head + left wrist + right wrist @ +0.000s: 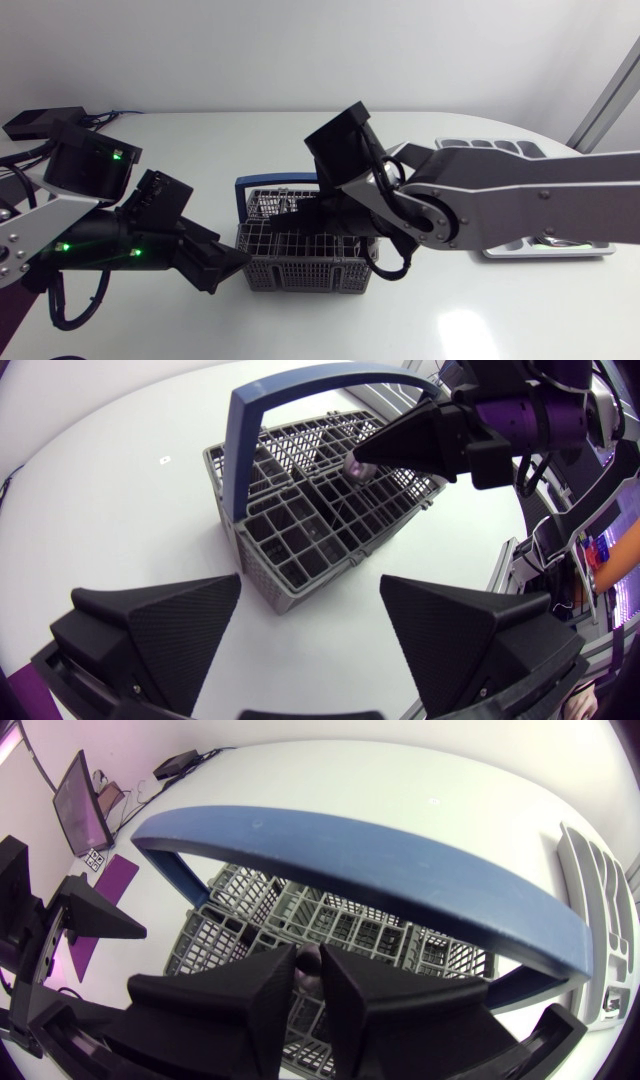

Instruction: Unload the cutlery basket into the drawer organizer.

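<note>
White glossy table (500, 320), grey blue-handled basket (305, 272), left jaws spread, right jaws pinching a utensil (358, 468) inside

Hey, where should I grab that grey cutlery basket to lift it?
Probably the blue handle, at the top of its arch, from above: it stands upright across the cutlery basket with open space beneath. Mind the right end effector, shut on a cutlery piece beside it.
</note>
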Motion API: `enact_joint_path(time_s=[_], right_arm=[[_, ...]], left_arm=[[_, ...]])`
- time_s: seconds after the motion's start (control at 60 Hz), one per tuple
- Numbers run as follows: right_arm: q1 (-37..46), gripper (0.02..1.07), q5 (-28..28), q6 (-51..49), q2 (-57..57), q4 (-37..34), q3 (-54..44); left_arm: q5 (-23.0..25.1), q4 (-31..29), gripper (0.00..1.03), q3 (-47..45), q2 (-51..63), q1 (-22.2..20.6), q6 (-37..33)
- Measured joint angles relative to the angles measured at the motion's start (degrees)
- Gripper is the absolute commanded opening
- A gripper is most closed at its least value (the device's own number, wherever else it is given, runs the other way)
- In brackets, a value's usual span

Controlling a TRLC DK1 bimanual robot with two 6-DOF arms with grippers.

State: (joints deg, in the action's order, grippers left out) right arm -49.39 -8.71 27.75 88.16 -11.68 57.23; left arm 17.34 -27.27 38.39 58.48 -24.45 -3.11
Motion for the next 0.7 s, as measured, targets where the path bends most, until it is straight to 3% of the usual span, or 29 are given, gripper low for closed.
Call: enact_joint_path(time_s=[0.25, 0.7], right_arm=[[0.0, 0.08, 0.1, -0.5, -0.7, 1.2, -0.3], [0.0, 0.08, 2.5, -0.5, -2.7, 1.5, -0.3]], left_arm=[[0.0, 0.2, 0.98, -0.1, 0.0, 0.0, 0.0], [0.0, 0.2, 0.98, -0.8, -0.4, 0.0, 0.0]])
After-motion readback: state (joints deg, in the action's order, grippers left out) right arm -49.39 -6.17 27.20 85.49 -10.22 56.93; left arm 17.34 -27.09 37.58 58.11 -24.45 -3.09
